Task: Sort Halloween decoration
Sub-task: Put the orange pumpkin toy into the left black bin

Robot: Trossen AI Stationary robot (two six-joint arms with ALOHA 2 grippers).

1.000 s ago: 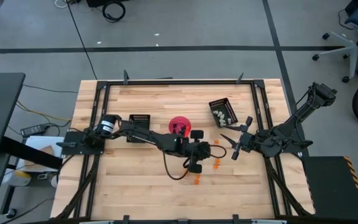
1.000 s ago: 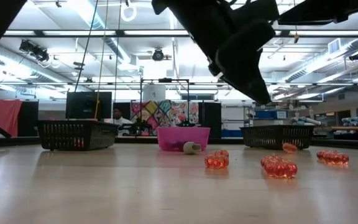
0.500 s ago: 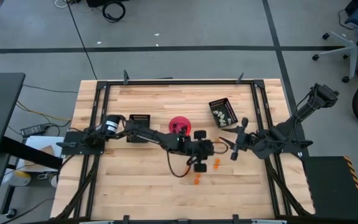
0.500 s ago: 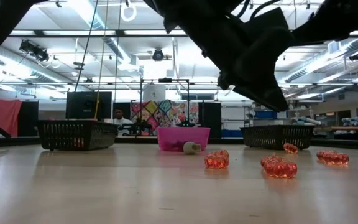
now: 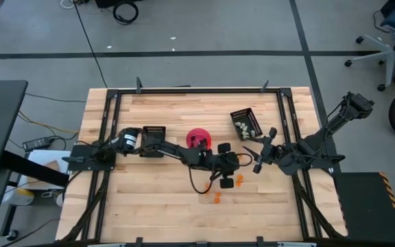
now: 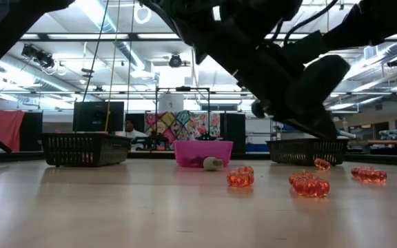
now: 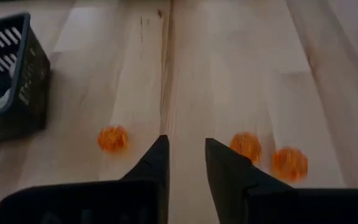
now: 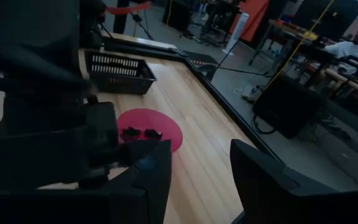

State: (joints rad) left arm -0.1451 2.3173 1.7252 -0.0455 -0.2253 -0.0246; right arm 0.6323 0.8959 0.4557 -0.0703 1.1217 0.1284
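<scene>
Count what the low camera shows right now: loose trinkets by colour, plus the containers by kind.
Loose orange trinkets: 7
Loose whitish-grey trinket, in front of the bowl: 1
Black trays: 2
Pink bowl: 1
Total: 11

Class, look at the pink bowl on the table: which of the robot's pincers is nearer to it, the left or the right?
Left. The left pincer hangs just past the pink bowl, above the orange trinkets. The right pincer waits farther off, beyond the left one, near the tray of whitish trinkets.
</scene>
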